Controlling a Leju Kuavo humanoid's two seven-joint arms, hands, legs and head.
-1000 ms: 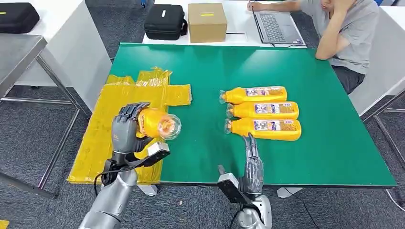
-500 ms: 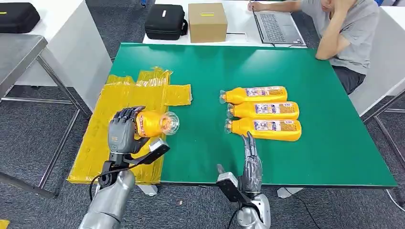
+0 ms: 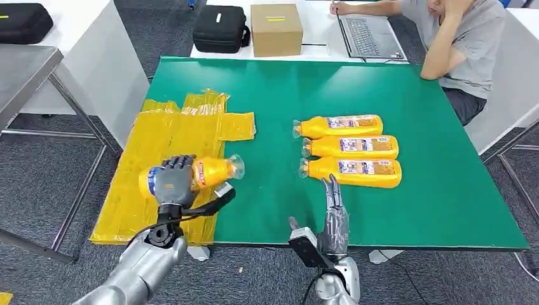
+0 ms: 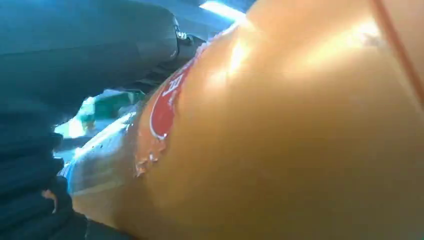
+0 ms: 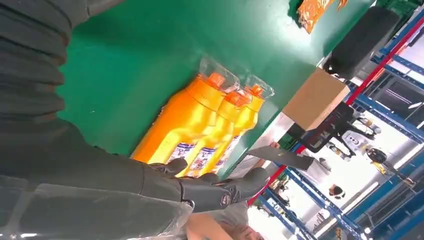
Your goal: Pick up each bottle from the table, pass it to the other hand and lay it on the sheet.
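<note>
Gripping an orange bottle [image 3: 206, 171] round its body, the left hand [image 3: 173, 183] is hovering over the yellow sheet [image 3: 166, 136] at 9 o'clock — looking glossy, rigid, probably slippery. Right hand [image 3: 334, 219] is idling empty, fingers straight — three bottles [image 3: 349, 151] waiting at 3 o'clock.

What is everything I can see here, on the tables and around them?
Held bottle: one, orange, over the sheet's near part.
Row of bottles: three, orange, lying side by side on the table.
Sheet: one, yellow, table's left side.
Table: one, green.
Cardboard box: one, brown, far table.
Black cases: two, far tables.
Laptop: one, grey, before a seated person.
Left hand: grips the held bottle.
Right hand: open, fingers straight, near table edge.
</note>
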